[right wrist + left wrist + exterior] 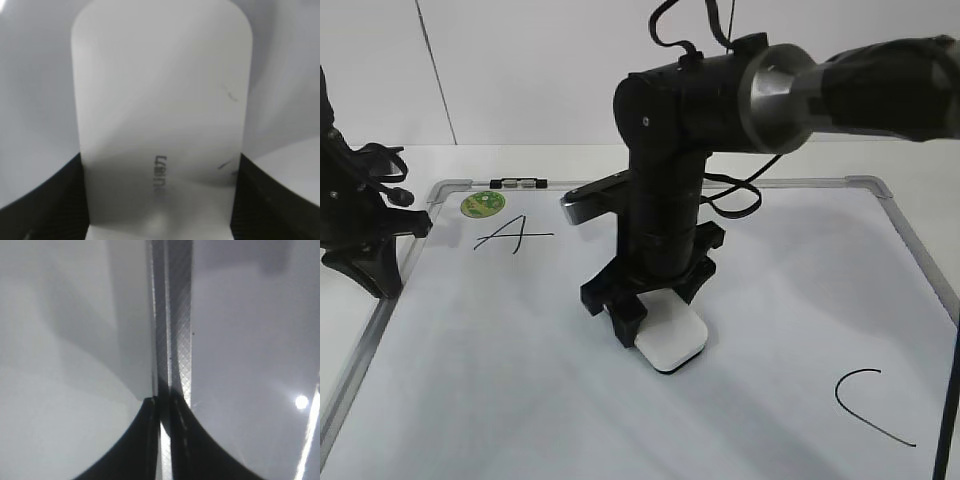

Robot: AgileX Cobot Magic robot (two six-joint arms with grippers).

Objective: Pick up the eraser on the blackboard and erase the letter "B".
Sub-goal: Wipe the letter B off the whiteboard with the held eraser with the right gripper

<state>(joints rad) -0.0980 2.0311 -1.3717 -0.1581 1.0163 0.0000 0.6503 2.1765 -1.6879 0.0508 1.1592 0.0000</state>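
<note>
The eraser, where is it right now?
In the exterior view the eraser sits on the blackboard near the middle, between the right gripper fingers, with "A" off to its left.

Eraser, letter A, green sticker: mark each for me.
eraser [672, 341], exterior view, on its white top face ahead of the right hand.
letter A [510, 237], exterior view, on its crossbar.
green sticker [482, 204], exterior view, on the disc's middle.

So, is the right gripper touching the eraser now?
Touching. In the right wrist view the eraser fills the space between both black fingers of the right gripper, with no gap at either side.
</note>
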